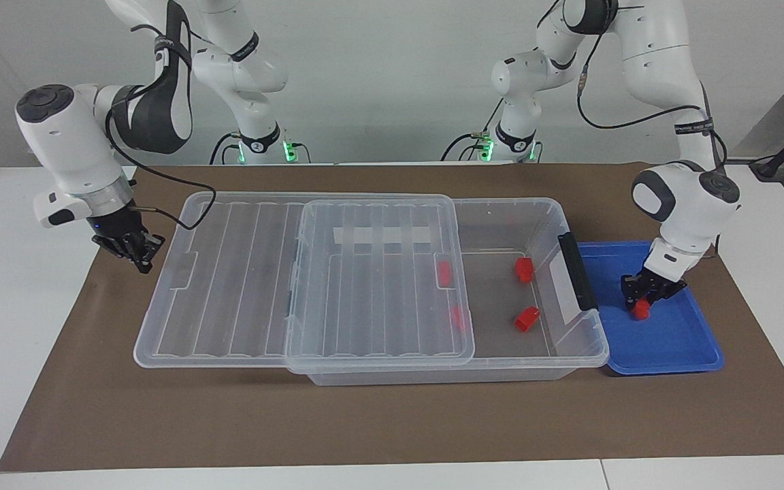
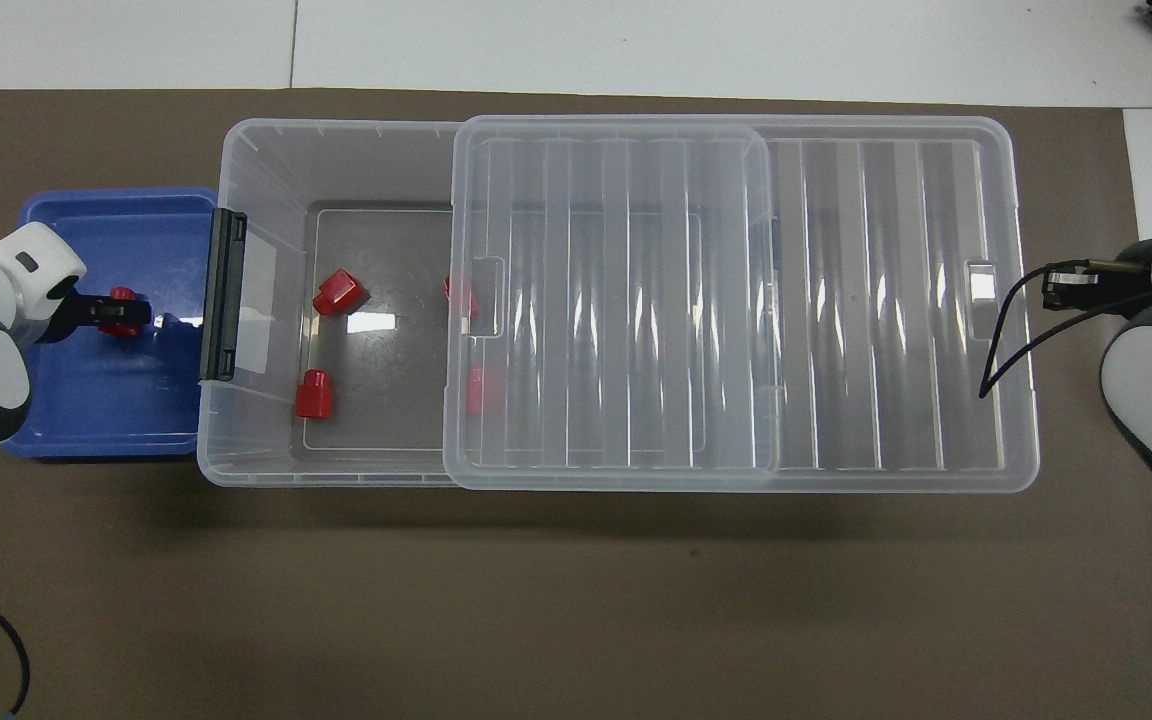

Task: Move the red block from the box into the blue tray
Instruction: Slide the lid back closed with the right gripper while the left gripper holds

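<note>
The blue tray (image 1: 678, 340) lies on the mat against the box's latch end, at the left arm's end of the table. One red block (image 1: 640, 310) rests on the tray's floor. My left gripper (image 1: 642, 298) stands low over it, open, a finger on each side. From overhead the left gripper (image 2: 122, 312) partly covers that block (image 2: 122, 295) in the tray (image 2: 96, 410). The clear box (image 1: 555, 224) holds two uncovered red blocks (image 1: 524, 269) (image 1: 527, 318) and two more under its lid (image 1: 229, 272). My right gripper (image 1: 140, 255) is shut, hanging beside the lid's end.
The ribbed lid (image 2: 836, 300) is slid toward the right arm's end and overhangs the box (image 2: 256, 150). A dark grey latch (image 1: 577, 271) stands between the box's opening and the tray. A brown mat (image 1: 365, 422) covers the table.
</note>
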